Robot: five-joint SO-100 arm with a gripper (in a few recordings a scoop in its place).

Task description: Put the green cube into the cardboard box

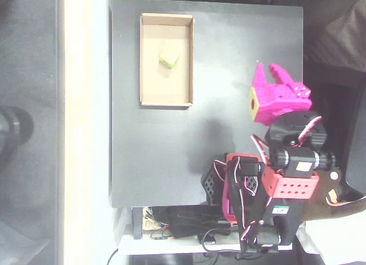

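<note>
Magenta gripper (274, 76) sits at the right edge of the dark table (229, 162) in the overhead view, holding nothing, its fingers apparently parted, though the gap is hard to read from above. Farther off, the green cube (168, 59) lies tilted inside the cardboard box (144, 59), upper half, well apart from the gripper. Judged done: only retreat remains.

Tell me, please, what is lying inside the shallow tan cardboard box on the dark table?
The small lime-green cube lies on the floor of the shallow tan cardboard box, slightly above its middle in the overhead view. The rest of the floor is bare; only the cardboard directly under the cube is covered.
</note>
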